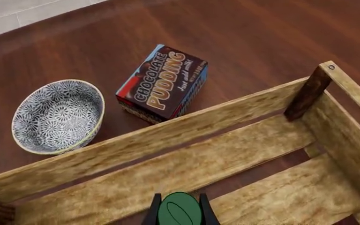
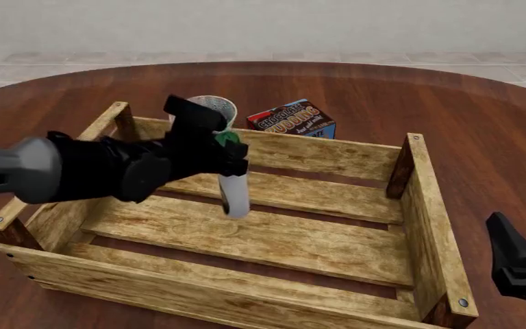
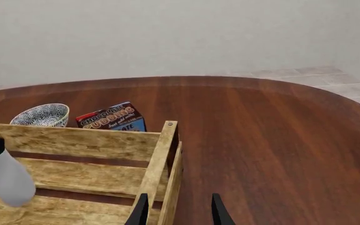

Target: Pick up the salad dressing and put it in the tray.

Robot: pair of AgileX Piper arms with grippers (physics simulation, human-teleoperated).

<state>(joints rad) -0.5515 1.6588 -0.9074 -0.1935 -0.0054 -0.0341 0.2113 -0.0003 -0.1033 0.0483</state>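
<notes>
The left gripper (image 2: 230,152) has its jaws clamped on the neck of the slim white salad dressing bottle with the dark-green cap (image 2: 233,192), just under that cap, and the bottle hangs inside the large light-wood slatted crate (image 2: 424,226), tilted, its base close above the floor slats near the far wall. So the pick is done and the carry looks done too; what remains, by my read, is lowering the last bit, opening the jaws and pulling clear. Beyond the far wall sit the chocolate pudding box (image 2: 292,118) and the patterned blue-white bowl (image 1: 57,116). The right gripper (image 3: 176,208) waits outside the crate, jaws apart, holding nothing.
</notes>
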